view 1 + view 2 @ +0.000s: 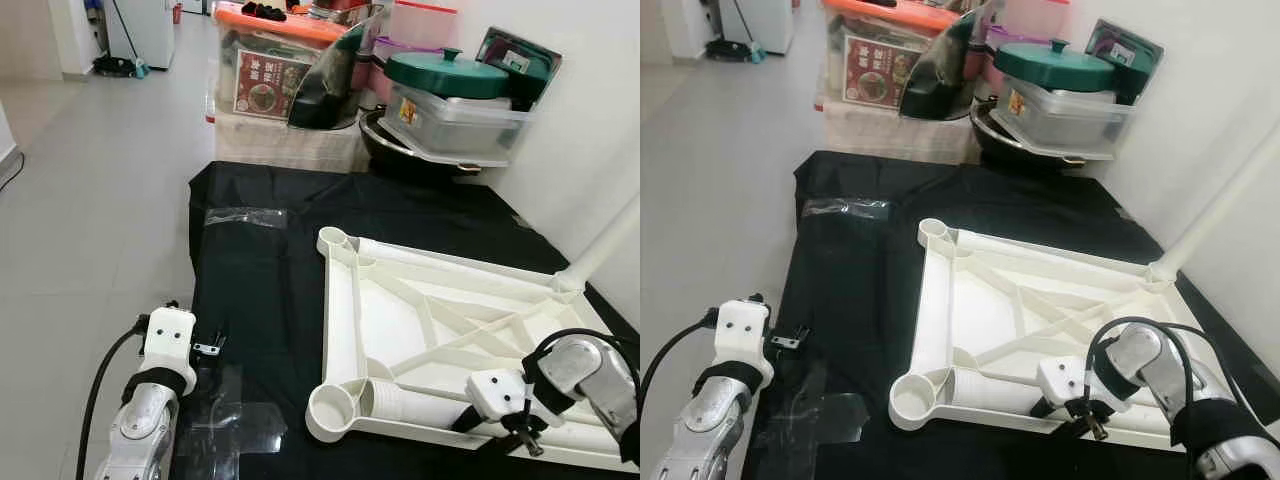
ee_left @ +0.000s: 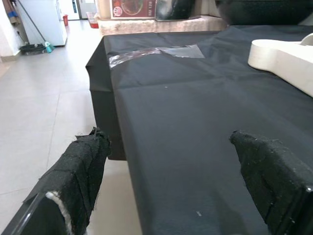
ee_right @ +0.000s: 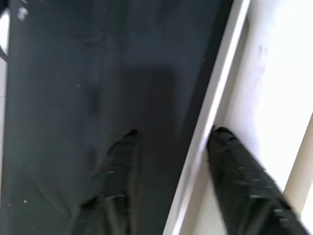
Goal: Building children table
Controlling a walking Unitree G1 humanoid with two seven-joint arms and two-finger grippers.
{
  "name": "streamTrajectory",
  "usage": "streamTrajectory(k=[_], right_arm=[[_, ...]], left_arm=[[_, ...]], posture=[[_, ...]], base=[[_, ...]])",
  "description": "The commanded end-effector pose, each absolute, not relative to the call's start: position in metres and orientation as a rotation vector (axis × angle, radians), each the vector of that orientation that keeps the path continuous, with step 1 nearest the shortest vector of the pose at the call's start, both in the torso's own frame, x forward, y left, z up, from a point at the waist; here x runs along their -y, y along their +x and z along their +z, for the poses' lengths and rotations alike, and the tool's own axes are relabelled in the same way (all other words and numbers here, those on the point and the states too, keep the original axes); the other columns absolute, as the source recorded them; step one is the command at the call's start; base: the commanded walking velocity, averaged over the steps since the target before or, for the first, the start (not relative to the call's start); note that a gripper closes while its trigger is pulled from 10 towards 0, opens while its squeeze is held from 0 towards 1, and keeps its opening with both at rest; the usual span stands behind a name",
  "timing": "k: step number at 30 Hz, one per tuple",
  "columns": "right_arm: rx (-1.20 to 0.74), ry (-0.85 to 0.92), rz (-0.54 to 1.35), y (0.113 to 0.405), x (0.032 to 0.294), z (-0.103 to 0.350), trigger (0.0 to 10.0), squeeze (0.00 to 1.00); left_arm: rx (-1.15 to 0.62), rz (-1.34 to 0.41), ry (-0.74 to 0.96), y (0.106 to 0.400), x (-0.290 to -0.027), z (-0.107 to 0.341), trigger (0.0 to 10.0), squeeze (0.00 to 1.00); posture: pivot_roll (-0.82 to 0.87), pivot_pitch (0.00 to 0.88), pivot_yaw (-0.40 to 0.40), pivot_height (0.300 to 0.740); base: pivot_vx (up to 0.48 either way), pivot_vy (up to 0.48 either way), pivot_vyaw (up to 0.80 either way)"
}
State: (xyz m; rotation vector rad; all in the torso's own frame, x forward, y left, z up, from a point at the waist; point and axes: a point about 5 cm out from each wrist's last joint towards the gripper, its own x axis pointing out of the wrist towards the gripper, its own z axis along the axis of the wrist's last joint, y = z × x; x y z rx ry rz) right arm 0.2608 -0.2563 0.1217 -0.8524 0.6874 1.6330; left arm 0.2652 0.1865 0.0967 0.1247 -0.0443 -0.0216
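Note:
A white plastic table top (image 1: 440, 310) lies upside down on a black cloth (image 1: 260, 290). One white leg (image 1: 610, 245) stands in its far right corner socket. Another white tube (image 1: 415, 405) lies along the near rim beside the empty near left socket (image 1: 332, 408). My right arm (image 1: 570, 375) reaches down at that near rim. In the right wrist view my right gripper (image 3: 171, 134) is open and straddles the rim (image 3: 215, 98), one finger over the cloth and one inside the top. My left gripper (image 2: 166, 139) is open over the cloth's left edge, holding nothing.
Clear storage boxes (image 1: 270, 75), a green-lidded pot (image 1: 447, 72) and a dark wok (image 1: 400, 145) crowd the far end. A white wall (image 1: 580, 120) runs along the right. Clear tape patches (image 1: 245, 216) lie on the cloth. Tiled floor (image 1: 90, 200) spreads to the left.

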Motion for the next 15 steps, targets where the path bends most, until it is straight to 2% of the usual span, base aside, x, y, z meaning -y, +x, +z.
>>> streamTrajectory(k=[1, 6, 7, 14, 15], right_arm=[[-0.611, -0.854, 1.651, 0.267, 0.246, 0.137, 10.0, 1.0], [-0.499, -0.848, 1.634, 0.272, 0.24, 0.172, 10.0, 1.0], [-0.439, -0.813, 1.633, 0.271, 0.235, 0.192, 10.0, 1.0], [-0.313, -0.711, 1.648, 0.268, 0.227, 0.224, 10.0, 1.0], [-0.248, -0.655, 1.64, 0.272, 0.223, 0.232, 10.0, 1.0]], left_arm=[[0.033, -0.033, 0.106, 0.265, -0.182, 0.093, 10.0, 0.0], [0.033, -0.032, 0.1, 0.264, -0.182, 0.092, 10.0, 0.0], [0.032, -0.033, 0.096, 0.264, -0.181, 0.092, 10.0, 0.0], [0.031, -0.04, 0.091, 0.264, -0.18, 0.091, 10.0, 0.0], [0.032, -0.041, 0.09, 0.264, -0.179, 0.09, 10.0, 0.0]], posture=[[0.1, 0.0, -0.16, 0.74], [0.09, 0.0, -0.158, 0.74], [0.09, 0.0, -0.157, 0.74], [0.09, 0.0, -0.157, 0.74], [0.09, 0.0, -0.156, 0.74]], base=[[0.0, 0.0, 0.0], [0.0, 0.0, 0.0], [0.0, 0.0, 0.0], [0.0, 0.0, 0.0], [0.0, 0.0, 0.0]])
